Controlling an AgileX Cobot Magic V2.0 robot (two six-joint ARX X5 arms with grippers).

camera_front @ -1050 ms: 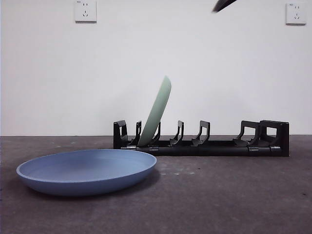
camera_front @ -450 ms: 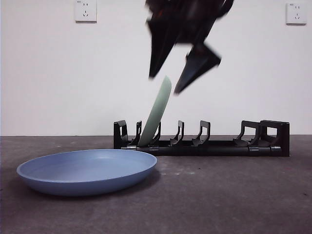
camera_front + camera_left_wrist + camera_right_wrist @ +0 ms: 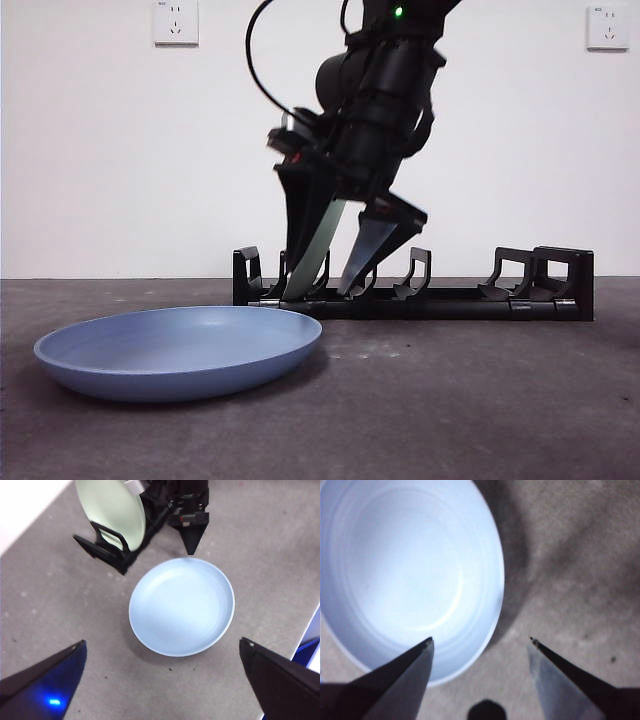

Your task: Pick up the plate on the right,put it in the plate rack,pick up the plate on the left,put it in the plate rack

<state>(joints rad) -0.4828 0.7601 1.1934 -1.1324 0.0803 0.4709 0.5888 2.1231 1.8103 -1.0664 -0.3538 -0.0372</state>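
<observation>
Item: blue plate [image 3: 178, 350], shallow and round, lying flat on the grey table [image 3: 480, 400], near the front and to one side of the plate rack [image 3: 415, 290]. You will likely find it light, stiff and smooth, probably plastic, so expect it to slip in a loose grip; the raised rim is the only place your jaws can pinch. Companion item: pale green plate [image 3: 318, 245], already standing on edge between the rack's prongs at the end away from the blocky brackets. The right gripper [image 3: 480, 641] is spread wide with nothing in it, low beside the blue plate's rim nearest the rack, one jaw over the rim and one over bare table. The left gripper [image 3: 162, 647] hangs high above the blue plate, also wide apart and unladen.
</observation>
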